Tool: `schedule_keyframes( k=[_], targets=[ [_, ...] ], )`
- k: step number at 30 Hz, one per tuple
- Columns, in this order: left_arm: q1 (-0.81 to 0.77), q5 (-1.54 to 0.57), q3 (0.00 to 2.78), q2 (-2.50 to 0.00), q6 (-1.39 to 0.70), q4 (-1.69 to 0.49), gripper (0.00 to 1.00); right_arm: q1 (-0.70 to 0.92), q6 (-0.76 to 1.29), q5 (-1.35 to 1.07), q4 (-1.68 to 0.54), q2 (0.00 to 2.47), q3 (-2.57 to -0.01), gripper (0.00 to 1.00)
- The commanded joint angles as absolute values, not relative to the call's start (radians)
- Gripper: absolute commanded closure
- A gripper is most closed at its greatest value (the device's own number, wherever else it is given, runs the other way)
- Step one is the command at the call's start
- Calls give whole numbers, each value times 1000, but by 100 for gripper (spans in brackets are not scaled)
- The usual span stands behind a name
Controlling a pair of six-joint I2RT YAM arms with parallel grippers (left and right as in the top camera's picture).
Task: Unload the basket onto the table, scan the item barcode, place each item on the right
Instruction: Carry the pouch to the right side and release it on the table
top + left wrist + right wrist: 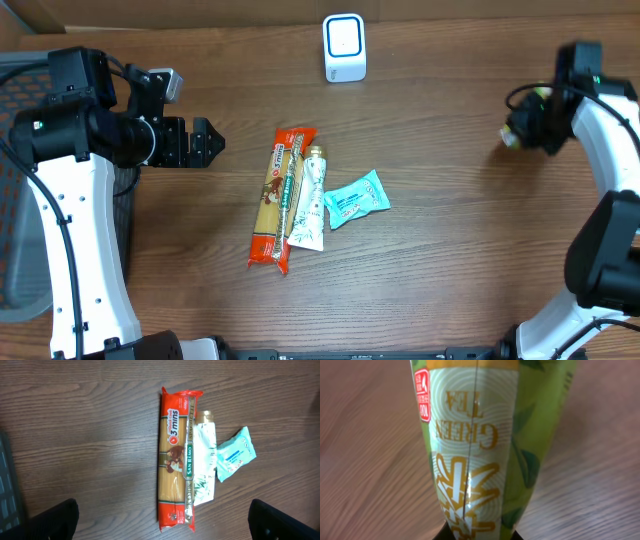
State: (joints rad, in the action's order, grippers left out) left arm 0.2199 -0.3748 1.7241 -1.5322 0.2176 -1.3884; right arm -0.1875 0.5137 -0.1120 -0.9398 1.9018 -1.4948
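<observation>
Green tea packet (475, 445) pinched tight in right gripper (522, 128), prob. so its barcode can face white scanner (345, 47); left gripper (210, 142) gapes wide, empty, nr spaghetti pack (280, 200).

Overhead straight down, left wrist downward sharing spaghetti pack (278, 200), right wrist close

Table (470, 260) is dark wood grain, pretty matt. Spaghetti packet (175, 460) is shiny see-through plastic film, green tea pouch (480, 445) looks glossy too, scanner (344, 46) smooth white plastic
</observation>
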Motion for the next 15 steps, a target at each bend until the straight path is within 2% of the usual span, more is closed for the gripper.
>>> schedule_keyframes(
  k=[1, 6, 7, 8, 9, 11, 15],
  targets=[
    [215, -385, 1737, -1533, 240, -1386, 0, -241, 754, -116, -833, 1879, -1353, 96],
    [215, -385, 1737, -1533, 240, -1386, 1, -283, 735, -113, -760, 1879, -1264, 96],
    [215, -385, 1737, -1533, 240, -1386, 1, -284, 697, -114, -761, 1879, -1264, 94],
    [215, -385, 1737, -1533, 240, -1386, 1, -286, 648, -115, -760, 1879, -1264, 81],
    [215, -385, 1737, -1533, 240, -1386, 0, -286, 608, -121, -763, 1877, -1269, 62],
    [215, -385, 1737, -1533, 240, -1386, 0, -286, 545, -158, -791, 1877, -1290, 44],
    [215, -385, 1737, -1533, 240, -1386, 0, -286, 513, -171, -931, 1871, -1412, 42]
  ],
)
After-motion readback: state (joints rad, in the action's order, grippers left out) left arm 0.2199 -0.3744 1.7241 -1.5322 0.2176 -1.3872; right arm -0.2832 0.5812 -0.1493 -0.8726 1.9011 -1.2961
